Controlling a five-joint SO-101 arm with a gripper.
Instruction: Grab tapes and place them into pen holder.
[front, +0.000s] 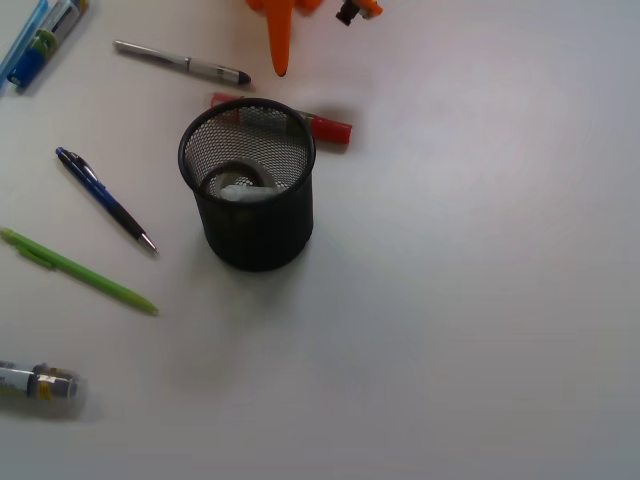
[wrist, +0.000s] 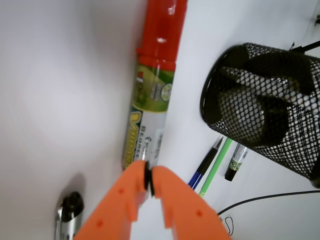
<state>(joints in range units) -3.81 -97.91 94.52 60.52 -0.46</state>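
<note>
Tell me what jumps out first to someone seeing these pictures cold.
The black mesh pen holder stands mid-table, with tapes lying at its bottom. Behind it lies a red-capped marker. The orange gripper, jaws closed and empty, hangs over that marker in the wrist view; pens fan out on the left.

Black mesh pen holder (front: 255, 215) upright on table; tapes (front: 240, 186) lying inside at bottom.
</note>
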